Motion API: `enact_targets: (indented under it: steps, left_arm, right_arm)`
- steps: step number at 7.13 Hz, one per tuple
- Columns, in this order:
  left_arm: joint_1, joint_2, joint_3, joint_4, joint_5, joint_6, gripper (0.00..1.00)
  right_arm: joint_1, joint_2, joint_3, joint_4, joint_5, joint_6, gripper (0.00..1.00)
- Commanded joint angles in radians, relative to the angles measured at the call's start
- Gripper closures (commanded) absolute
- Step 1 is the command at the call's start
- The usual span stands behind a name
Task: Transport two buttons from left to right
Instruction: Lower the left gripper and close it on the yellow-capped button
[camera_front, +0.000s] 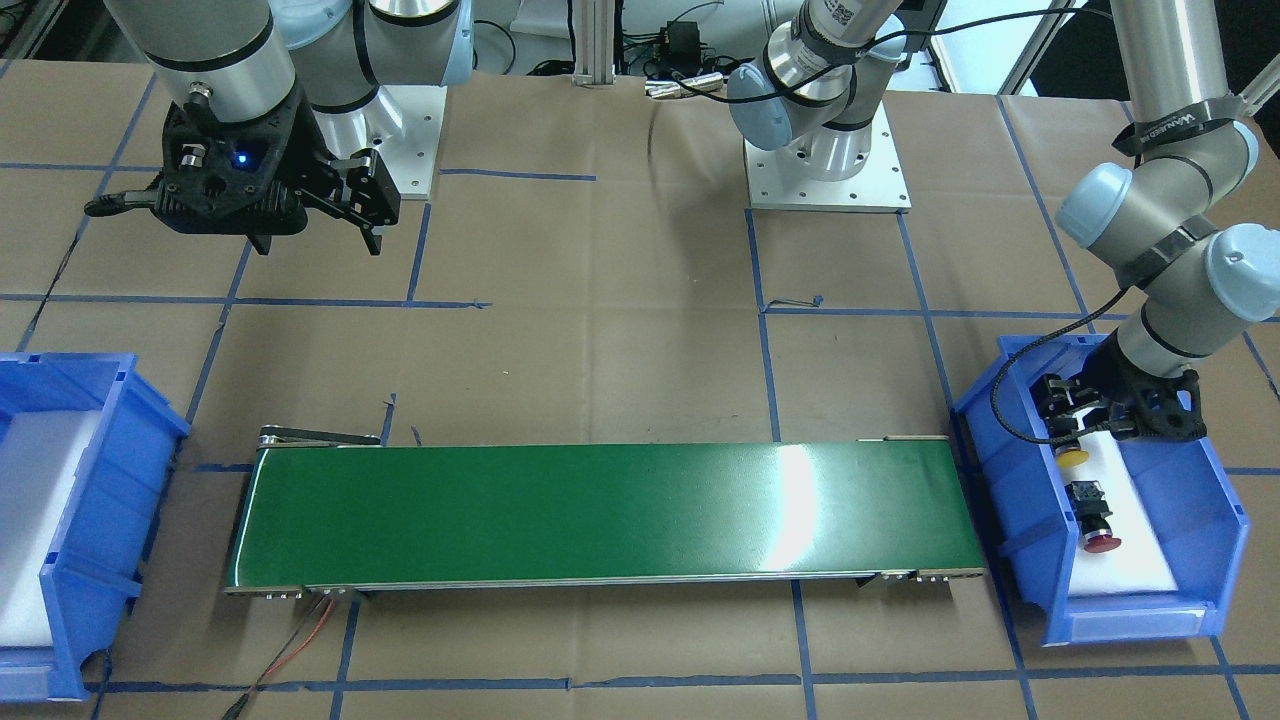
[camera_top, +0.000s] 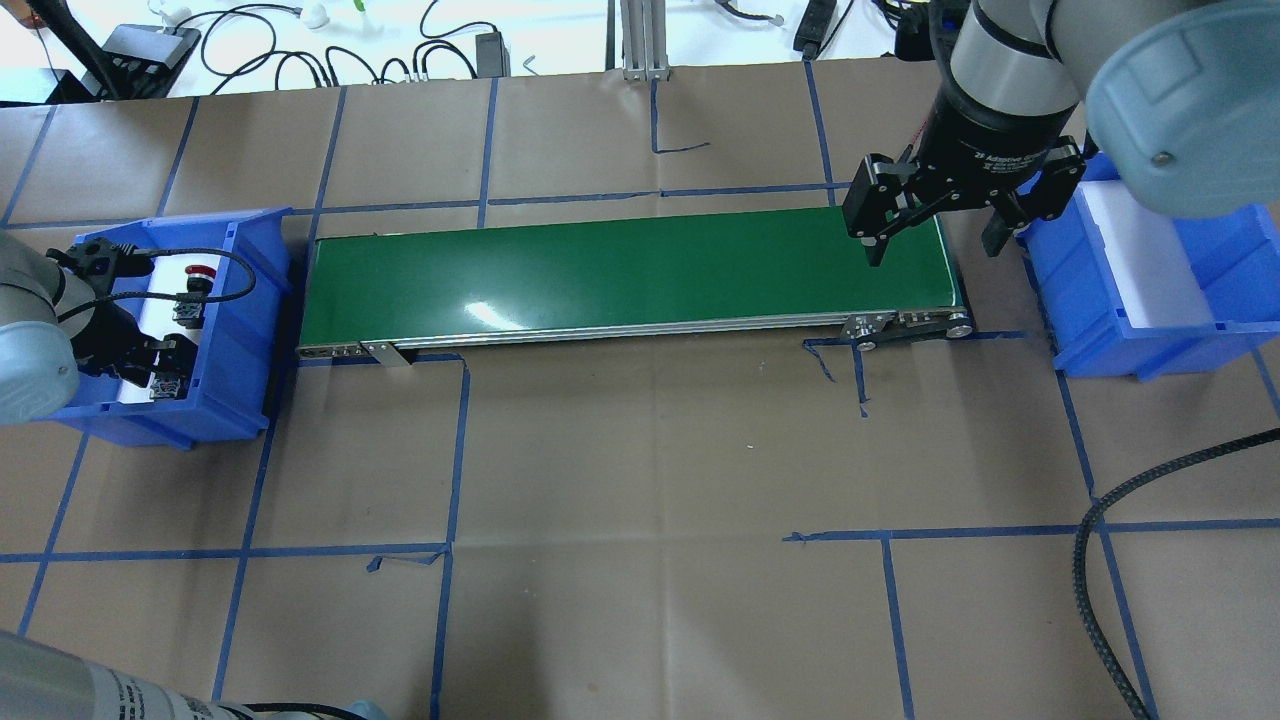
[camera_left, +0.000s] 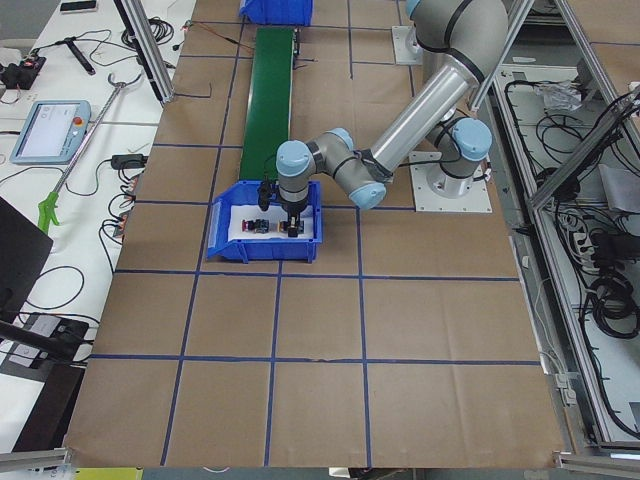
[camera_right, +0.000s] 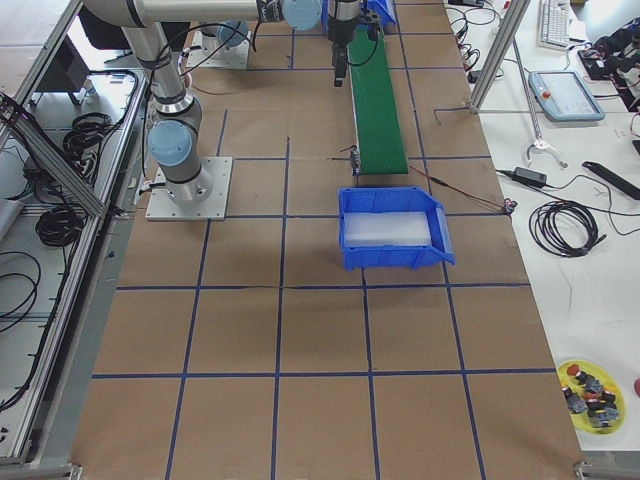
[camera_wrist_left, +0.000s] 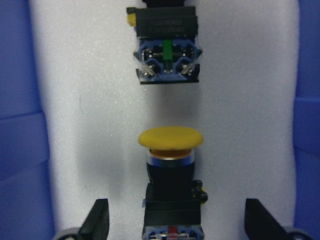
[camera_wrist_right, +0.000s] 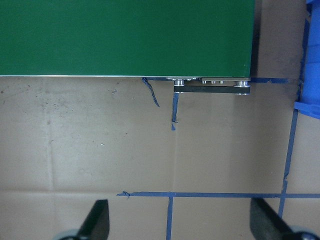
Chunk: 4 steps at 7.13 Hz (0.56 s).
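Surface (camera_top: 650, 450): brown paper w/ blue tape grid, spans the whole work area.

Long green conveyor belt (camera_front: 600, 510): lies across the middle, btwn two bins.

Blue plastic bin on robot's left (camera_front: 1215, 525): lined w/ white foam pad (camera_wrist_left: 100, 100); both buttons are in it. Second blue plastic bin (camera_top: 1240, 270) sits at belt's other end, robot's right, also w/ white foam inside.

Right gripper (camera_top: 932, 250): hangs above taped paper on robot's side of belt's right-hand end, just beside the right bin. Fingers spread wide, nothing held. Its wrist view looks down on belt edge & taped paper.

Left gripper (camera_wrist_left: 177, 220): down inside the left bin. Spread wide, one finger each side of the black body of the yellow mushroom-capped push-button (camera_wrist_left: 170, 140), clear gap both sides, so nothing gripped.

Yellow button: on its side on the foam, cap pointing away from the gripper, toward the other button.

Red-capped push-button w/ black body (camera_front: 1092, 515): on its side on the same foam, in line w/ the yellow one, apart from it. Contact-block end faces the yellow cap; red cap points toward the bin's low front lip.
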Motion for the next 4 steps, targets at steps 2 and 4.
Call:
enact_targets:
  steps: [2, 4]
  left_arm:
    - [0.003, -0.019, 0.014, 0.003, -0.002, 0.007, 0.91]
    - [-0.005, 0.015, 0.029, 0.000, -0.002, 0.001, 1.00]
  right_arm:
    - [0.000, -0.001, 0.000, 0.000, -0.002, 0.000, 0.00]
    - [0.000, 0.000, -0.002, 0.000, -0.002, 0.000, 0.00]
